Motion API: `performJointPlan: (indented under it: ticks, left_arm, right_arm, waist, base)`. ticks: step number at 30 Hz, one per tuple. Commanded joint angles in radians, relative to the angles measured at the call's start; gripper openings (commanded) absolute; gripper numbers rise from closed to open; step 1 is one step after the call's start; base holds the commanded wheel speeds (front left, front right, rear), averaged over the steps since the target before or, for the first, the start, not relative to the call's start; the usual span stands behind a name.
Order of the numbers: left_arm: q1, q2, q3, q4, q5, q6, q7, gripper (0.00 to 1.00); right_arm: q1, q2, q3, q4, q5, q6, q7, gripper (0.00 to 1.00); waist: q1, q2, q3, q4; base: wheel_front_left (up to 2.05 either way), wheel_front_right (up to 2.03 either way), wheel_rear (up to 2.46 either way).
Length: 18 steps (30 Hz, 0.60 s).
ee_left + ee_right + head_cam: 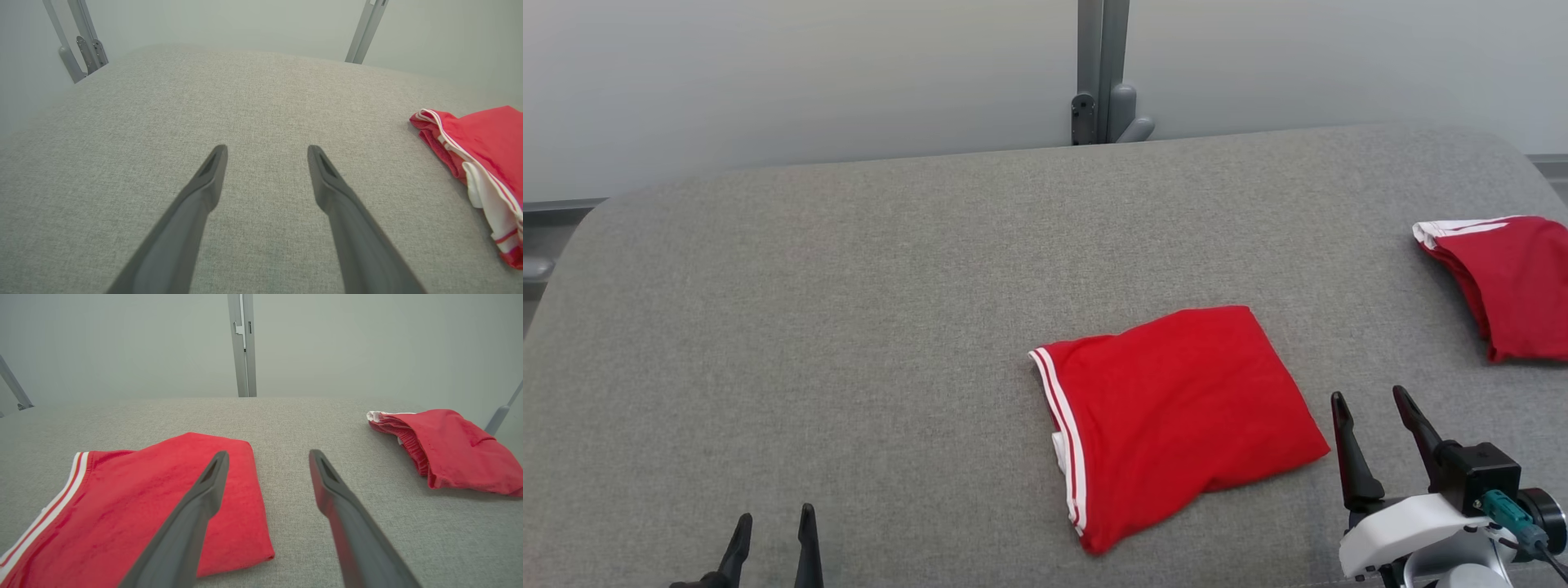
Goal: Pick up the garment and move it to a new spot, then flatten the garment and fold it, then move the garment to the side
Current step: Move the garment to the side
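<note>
Left jaws: we see them wide apart with nothing between them. Their dark fingers (806,543) (204,192) rise at the lower left of the head view, over bare cloth.
Right jaws: these also stand wide apart and hold nothing. Their fingers (1352,457) (331,486) point up the head view, just beside the near right corner of the garment.
Right wrist: a white housing (1413,531) sits under a black block with a teal plug.
Folded red garment (1176,416) (490,143) (122,506): it lies flat on the bench, right of centre in the head view, as a neat oblong set at a slant. A double white stripe runs down its left edge, and a little white lining shows there.
Garment and jaws: from the right wrist, one finger crosses in front of the red cloth and the other shows against bare bench. The finger does not touch the cloth. The left jaws are well apart from it.
Second red garment (1515,286) (457,449): it lies bunched at the far right edge of the bench, with a white-trimmed gathered band showing, well apart from the folded one.
Bench (809,327) (261,102) (367,416): its top is grey woven fabric with rounded far corners.
Behind: we see a pale wall and a grey upright post (1101,65) (243,343).
</note>
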Motion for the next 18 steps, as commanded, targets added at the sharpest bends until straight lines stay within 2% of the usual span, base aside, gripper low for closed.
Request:
performJointPlan:
  ticks: [1,7,10,13,18]
  left_arm:
    - [-0.004,0.001,-0.002,-0.003,-0.003,-0.002,-0.002,1.0]
    - [-0.01,0.001,-0.01,-0.01,-0.005,-0.002,-0.002,1.0]
    - [-0.01,0.002,-0.011,-0.014,-0.008,-0.002,-0.002,1.0]
    - [-0.014,0.002,-0.013,-0.02,-0.007,-0.002,-0.002,1.0]
    - [-0.043,0.002,-0.031,-0.019,-0.005,-0.002,-0.002,1.0]
  right_arm:
    - [-0.008,-0.004,0.0,0.001,0.004,-0.001,-0.004,1.0]
    - [-0.023,-0.013,0.011,-0.008,0.014,-0.001,-0.004,1.0]
    - [-0.042,-0.015,0.035,-0.023,0.072,-0.001,-0.003,1.0]
    - [-0.088,-0.062,0.089,-0.047,0.181,-0.001,0.097,1.0]
    - [-0.193,-0.135,0.086,-0.084,0.286,-0.001,0.372,1.0]
  waist:
    - [0.0,0.0091,0.001,0.001]
    - [0.0,0.0091,0.006,0.002]
    - [0.0,0.0091,0.012,0.001]
    - [0.0,0.0091,0.028,-0.001]
    - [0.0,0.0091,0.084,-0.001]
  base:
    - [0.0,0.0,0.0]
    - [0.0,0.0,0.0]
    - [0.0,0.0,0.0]
    - [0.0,0.0,0.0]
    - [0.0,0.0,0.0]
